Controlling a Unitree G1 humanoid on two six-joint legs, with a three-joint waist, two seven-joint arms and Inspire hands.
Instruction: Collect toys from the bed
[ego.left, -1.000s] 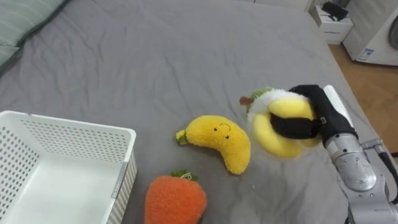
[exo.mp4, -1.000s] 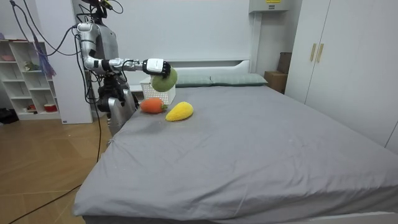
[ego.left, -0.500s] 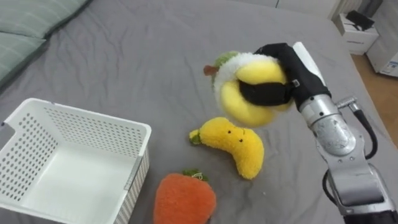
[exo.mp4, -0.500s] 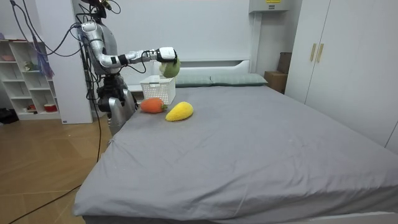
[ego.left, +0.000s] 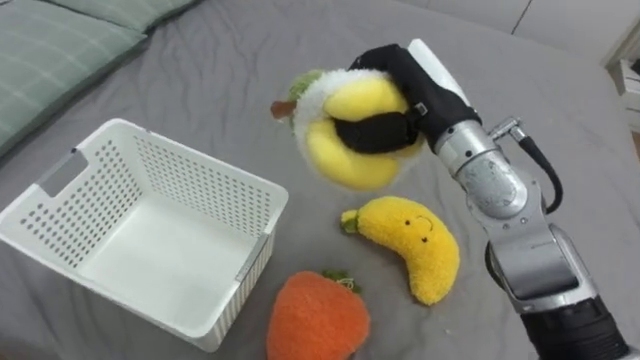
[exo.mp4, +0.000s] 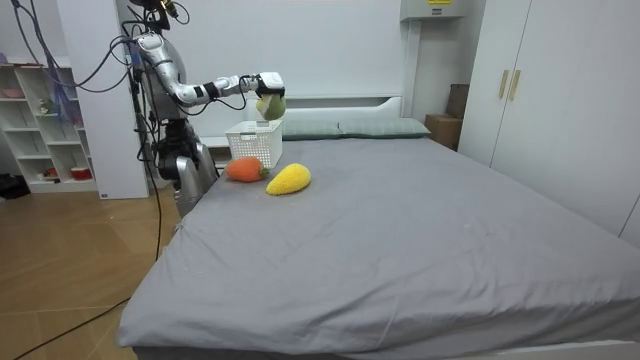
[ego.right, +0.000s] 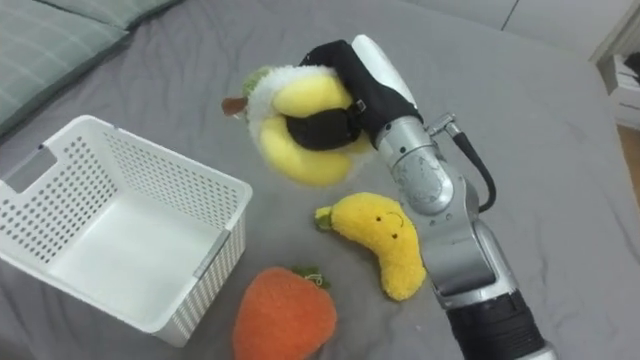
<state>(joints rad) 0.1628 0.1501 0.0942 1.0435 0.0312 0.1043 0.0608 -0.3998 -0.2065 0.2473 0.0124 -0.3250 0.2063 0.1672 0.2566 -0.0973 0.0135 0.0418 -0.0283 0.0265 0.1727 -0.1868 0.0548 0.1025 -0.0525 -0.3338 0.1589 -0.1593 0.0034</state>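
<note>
right robot hand (ego.left: 422, 85) has its black fingers (ego.left: 378, 132) curled tight round the middle of a round fluffy plush fruit, yellow belly with a white fuzzy rim (ego.left: 340, 167), held up in the air over the grey bed (ego.left: 200, 60). its long axis runs 10 to 4 o'clock, with the brown stem and green top pointing to 10, yellow side facing up at the camera. the white perforated plastic basket (ego.left: 205, 160) sits at 8 o'clock from it. the smiley yellow plush banana (ego.left: 415, 240) lies at 5 o'clock and the orange plush fruit with green leaves (ego.left: 318, 318) at 6, both on the bed.
</note>
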